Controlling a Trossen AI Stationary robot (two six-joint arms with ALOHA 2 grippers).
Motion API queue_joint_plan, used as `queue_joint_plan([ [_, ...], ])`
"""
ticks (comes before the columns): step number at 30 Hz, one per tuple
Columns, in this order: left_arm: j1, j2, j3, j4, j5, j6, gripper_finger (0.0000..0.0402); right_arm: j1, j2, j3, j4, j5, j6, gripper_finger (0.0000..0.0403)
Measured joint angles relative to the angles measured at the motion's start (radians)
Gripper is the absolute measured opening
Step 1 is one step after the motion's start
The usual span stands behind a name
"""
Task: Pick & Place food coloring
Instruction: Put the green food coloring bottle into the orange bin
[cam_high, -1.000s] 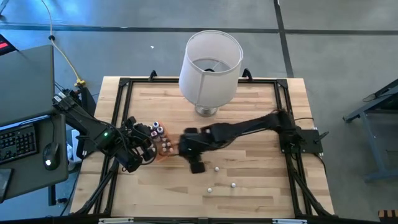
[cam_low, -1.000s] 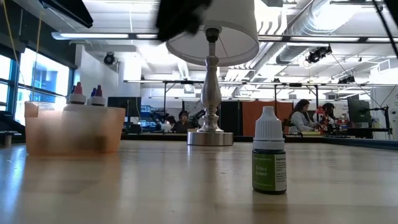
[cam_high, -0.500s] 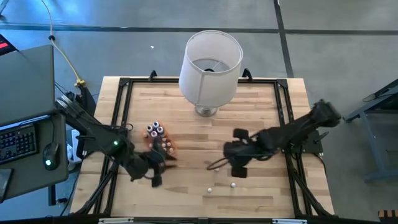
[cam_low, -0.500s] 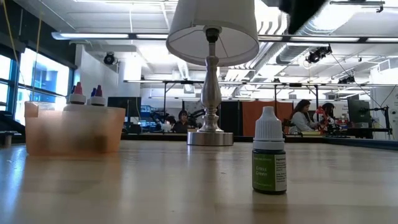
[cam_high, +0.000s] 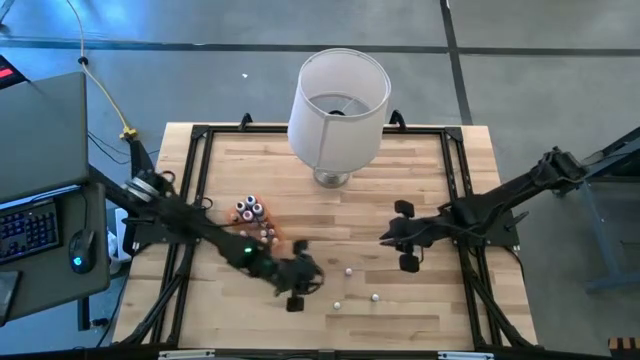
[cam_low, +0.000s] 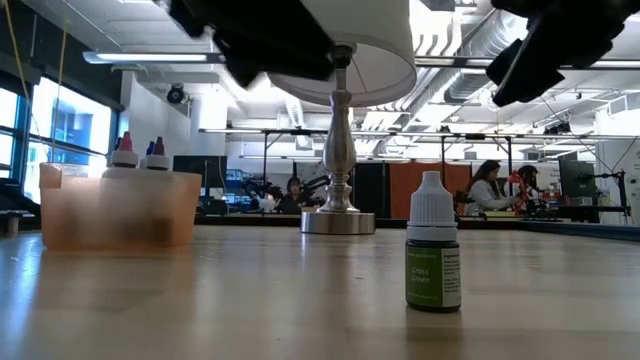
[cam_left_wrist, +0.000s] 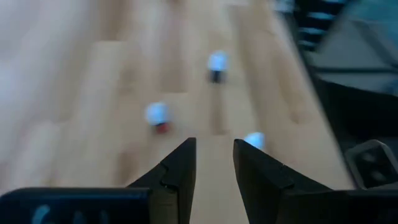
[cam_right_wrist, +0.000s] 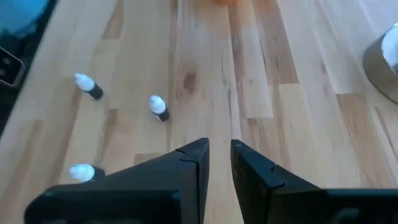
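Three loose food coloring bottles stand upright on the wood: one (cam_high: 348, 271), one (cam_high: 338, 303) and one (cam_high: 375, 296). Several more stand in the orange tray (cam_high: 268, 238), also in the low view (cam_low: 120, 205). My left gripper (cam_high: 312, 280) hovers just right of the tray, short of the loose bottles. It is open, its fingers (cam_left_wrist: 214, 165) bracketing nothing, with the bottles (cam_left_wrist: 157, 114) ahead of it. My right gripper (cam_high: 384, 238) hangs farther right, above bare wood. Only a narrow slit shows between its fingers (cam_right_wrist: 219, 158), with nothing in it.
A lamp with a big white shade (cam_high: 338, 100) stands on its metal foot (cam_high: 332, 178) at the table's far middle. A black frame (cam_high: 195, 180) runs around the tabletop. In the low view a green-labelled bottle (cam_low: 433, 240) stands close to the camera. Bare wood lies along the near edge.
My right gripper has drawn back from beside the tray toward the table's right edge. My left gripper has swung from the tray's left side, past its near side, toward the right and the loose bottles, sinking a little. The bottles and the tray have stayed put.
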Motion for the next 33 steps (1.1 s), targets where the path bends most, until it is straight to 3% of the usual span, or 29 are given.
queue_joint_plan([
  [3,0.045,0.083,0.000,0.119,0.182,0.102,0.0106,-0.011,-0.052,-0.021,0.008,-0.012,0.013,0.0059],
  [7,0.081,0.195,0.000,0.268,0.365,0.116,0.0106,-0.011,-0.088,-0.023,0.036,0.011,0.008,0.0059],
  [11,0.077,0.282,0.013,0.430,0.490,0.182,0.0106,-0.011,-0.093,-0.023,0.090,0.026,-0.023,0.0059],
  [18,0.086,0.339,0.071,0.440,0.557,0.216,0.0106,-0.011,-0.091,-0.023,0.150,0.027,-0.064,0.0059],
  [25,0.093,0.342,0.105,0.414,0.529,0.292,0.0106,-0.011,-0.091,-0.023,0.151,0.023,-0.064,0.0059],
  [33,0.107,0.342,0.107,0.330,0.521,0.248,0.0106,-0.011,-0.091,-0.023,0.150,0.022,-0.064,0.0059],
])
